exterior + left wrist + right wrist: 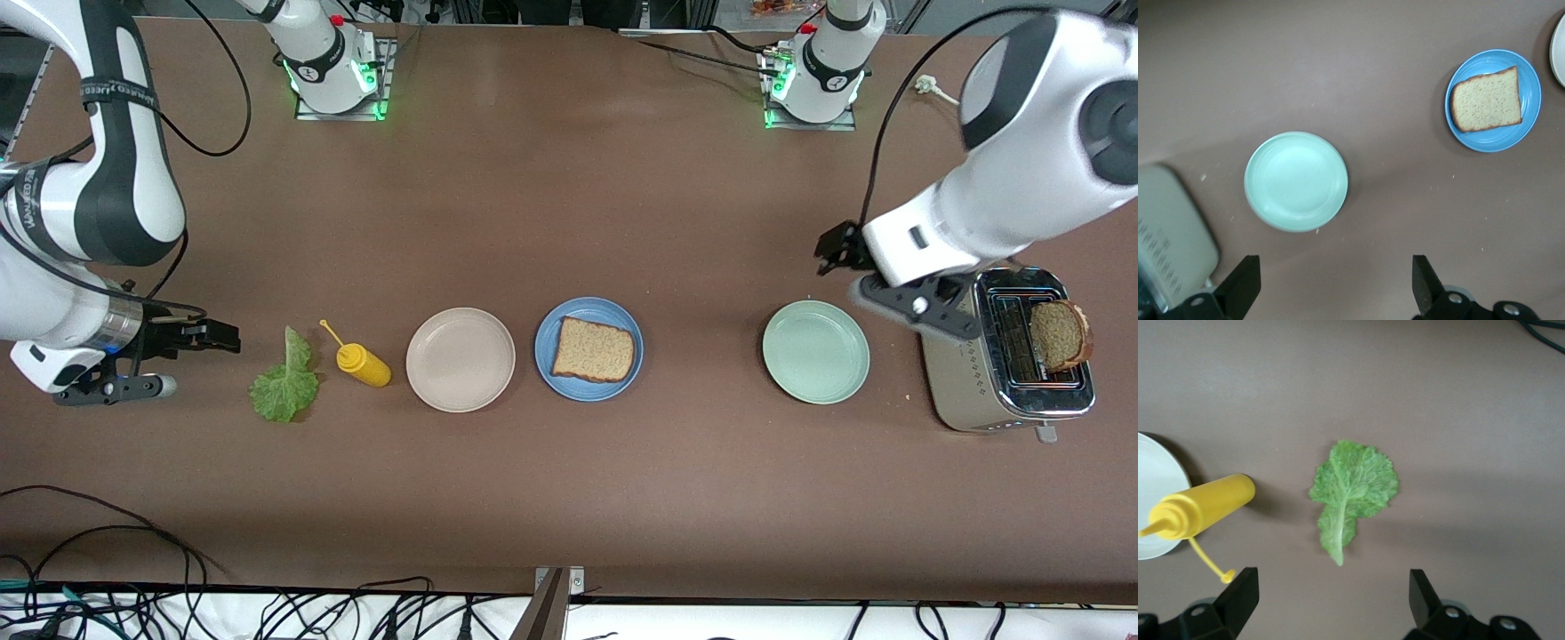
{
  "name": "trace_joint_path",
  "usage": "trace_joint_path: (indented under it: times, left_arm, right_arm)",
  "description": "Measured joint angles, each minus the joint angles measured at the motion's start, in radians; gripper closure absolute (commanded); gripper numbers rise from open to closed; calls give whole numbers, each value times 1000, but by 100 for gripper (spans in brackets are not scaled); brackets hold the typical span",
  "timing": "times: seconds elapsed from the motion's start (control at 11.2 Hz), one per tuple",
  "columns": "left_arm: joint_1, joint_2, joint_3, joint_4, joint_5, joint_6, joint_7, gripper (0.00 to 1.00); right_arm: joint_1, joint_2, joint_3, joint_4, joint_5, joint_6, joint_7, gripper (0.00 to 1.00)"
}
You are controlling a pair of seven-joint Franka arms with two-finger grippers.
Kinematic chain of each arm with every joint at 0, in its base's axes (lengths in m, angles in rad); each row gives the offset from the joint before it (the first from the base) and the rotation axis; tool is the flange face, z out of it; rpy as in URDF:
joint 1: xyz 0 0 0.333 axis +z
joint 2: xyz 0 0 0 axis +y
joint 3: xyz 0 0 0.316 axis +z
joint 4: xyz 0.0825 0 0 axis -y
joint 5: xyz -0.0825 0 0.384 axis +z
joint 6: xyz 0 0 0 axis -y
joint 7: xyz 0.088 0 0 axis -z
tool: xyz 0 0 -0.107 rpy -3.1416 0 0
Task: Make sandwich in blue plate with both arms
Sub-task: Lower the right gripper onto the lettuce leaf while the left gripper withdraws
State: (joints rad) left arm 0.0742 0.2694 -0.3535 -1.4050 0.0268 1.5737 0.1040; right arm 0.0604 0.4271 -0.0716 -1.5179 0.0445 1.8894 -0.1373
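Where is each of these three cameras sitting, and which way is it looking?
Front view: high across the table, facing both arms; left pincer, right pincer.
Left wrist view: on the left arm, looking down past its open pincer at the green plate and blue plate.
Right wrist view: looking down past its open pincer at the lettuce.
Front and left wrist views share the bread slice.

Our left arm [1022, 187] comes down from its base and bends low over its end of the table. Our left gripper [1335, 287] hangs in the air with its fingers [1241, 283] wide apart and nothing between them. Our right arm [98, 178] bends low at its own end. Our right gripper [1331, 607] hangs wide apart too, holding nothing.
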Motion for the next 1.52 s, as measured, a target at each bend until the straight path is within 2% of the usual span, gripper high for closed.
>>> trace_joint_path:
  times: [0.18,0.36,0.71,0.98,1.25,1.52]
  left_arm:
    - [17,-68,11,-2,0,-82,-40,0]
    - [11,-131,39,-37,0,-102,-85,0]
    - [-62,-216,177,-131,-11,-95,-92,0]
    - [-75,-272,181,-205,-12,-92,-93,0]
    - [-82,-282,181,-212,-12,-84,-94,0]
    - [-83,-282,182,-213,-15,-85,-94,0]
  right_arm:
    - [-9,41,0,0,0,52,-54,0]
    - [-16,97,0,0,0,124,-75,0]
    - [-29,174,0,0,2,205,-100,0]
    - [-31,240,0,1,44,254,-112,0]
    - [-31,274,1,0,57,261,-113,0]
    - [-31,270,7,-47,61,280,-113,0]
